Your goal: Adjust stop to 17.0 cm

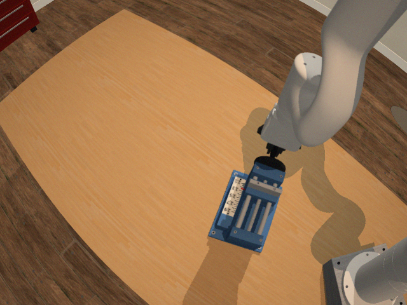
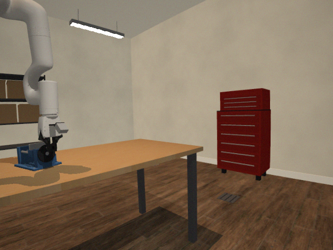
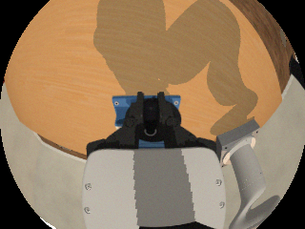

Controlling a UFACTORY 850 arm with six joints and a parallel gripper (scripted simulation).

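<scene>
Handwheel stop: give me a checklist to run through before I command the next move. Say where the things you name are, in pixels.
1. Gripper [image 1: 274, 152] [image 2: 53, 145] [image 3: 150, 100] shut on the crank handle [image 3: 151, 114]: ok.
2. Red pointer [image 1: 243, 189] at 17 on the scale [image 1: 233, 200]: not ok, it sits near 13.
3. Stop [image 1: 265, 187] has rod length left to travel toward the higher numbers: ok.
4. Blue base [image 1: 221, 220] [image 2: 24, 166] [image 3: 121, 111] flat on the table: ok.
5. Pointer readable to the millimetre: cannot tell, marks too small.
6. Arm free of the handwheel [image 1: 269, 161] [image 2: 42, 157]: not ok.

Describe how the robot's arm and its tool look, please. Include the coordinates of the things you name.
The arm [image 1: 341, 75] [image 2: 40, 45] is smooth, pale grey-white, with rounded tubular links and no visible cables. The tool [image 1: 273, 154] [image 2: 51, 145] [image 3: 150, 100] has a light housing with small screws and black, angular fingers.
</scene>
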